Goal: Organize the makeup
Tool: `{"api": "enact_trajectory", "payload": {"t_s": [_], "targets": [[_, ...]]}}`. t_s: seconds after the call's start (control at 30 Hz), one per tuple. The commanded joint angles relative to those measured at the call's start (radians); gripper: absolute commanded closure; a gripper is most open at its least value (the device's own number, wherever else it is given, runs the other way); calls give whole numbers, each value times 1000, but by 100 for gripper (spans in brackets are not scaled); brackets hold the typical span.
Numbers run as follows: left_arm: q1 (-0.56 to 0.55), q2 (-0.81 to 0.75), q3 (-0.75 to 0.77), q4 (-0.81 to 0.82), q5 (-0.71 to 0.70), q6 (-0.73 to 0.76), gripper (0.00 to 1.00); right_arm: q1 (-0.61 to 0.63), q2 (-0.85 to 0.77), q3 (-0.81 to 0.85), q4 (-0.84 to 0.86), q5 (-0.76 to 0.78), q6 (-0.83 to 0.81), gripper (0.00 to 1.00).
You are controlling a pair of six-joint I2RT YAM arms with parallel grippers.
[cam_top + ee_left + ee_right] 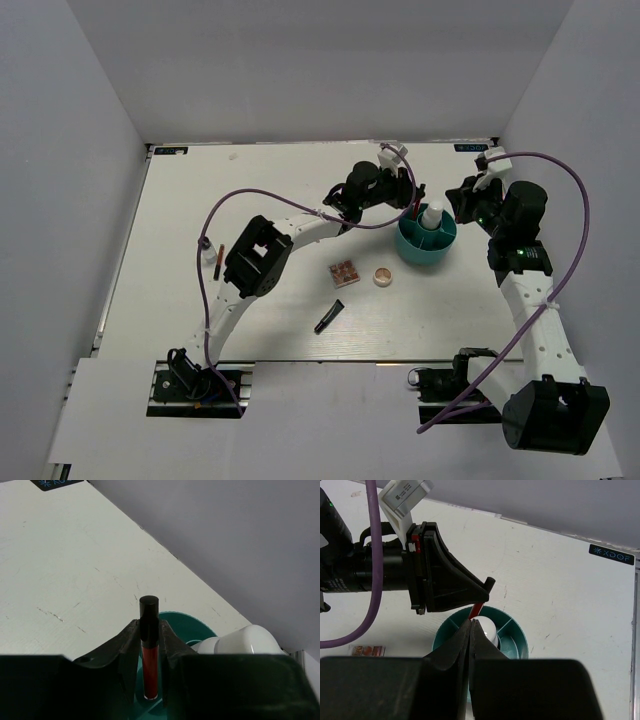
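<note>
Left gripper (149,628) clamped on slim red gloss tube (149,670), glossy black cap, upright over teal round cup (428,259) with divider walls. White bottle (432,214) standing in cup. Right gripper (471,630) pinched shut, fingers touching. Square palette (344,273), round compact (383,276), black tube (327,317) on scuffed off-white table (180,200); grey walls. "XDOF" sticker (611,554) at far edge.

Only one marking can be read: "XDOF" — preceded by a small star-like sign — is printed in pale teal on a black sticker (611,554) fixed to the desk (560,595) near its far edge, seen in the right wrist view. Small dark print is carried on a white tag (405,492), but it cannot be made out. A second dark sticker (170,150) at the desk's far left corner is too small to be read.
</note>
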Motion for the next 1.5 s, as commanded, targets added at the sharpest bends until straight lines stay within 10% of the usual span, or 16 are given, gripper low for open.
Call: {"api": "enact_trajectory", "payload": {"t_s": [0.0,0.5,0.67,0.83,1.17,1.47], "targets": [[-7,-20,27,-29,-5,27,67,-3,-21,-10,50,-21,1,100],[-16,-98,5,-41,-40,71,55,-5,-31,-4,37,-126,-35,100],[22,-277,-81,-41,-103,76,52,-2,3,54,-144,-491,-221,60],[51,-471,-228,-111,-149,119,45,6,64,116,-334,-747,-437,44],[114,-932,-548,-713,-425,-35,22,116,199,223,-574,-748,-672,42],[123,-1186,-740,-1185,-637,-340,30,236,282,225,-382,-562,-441,60]]}}
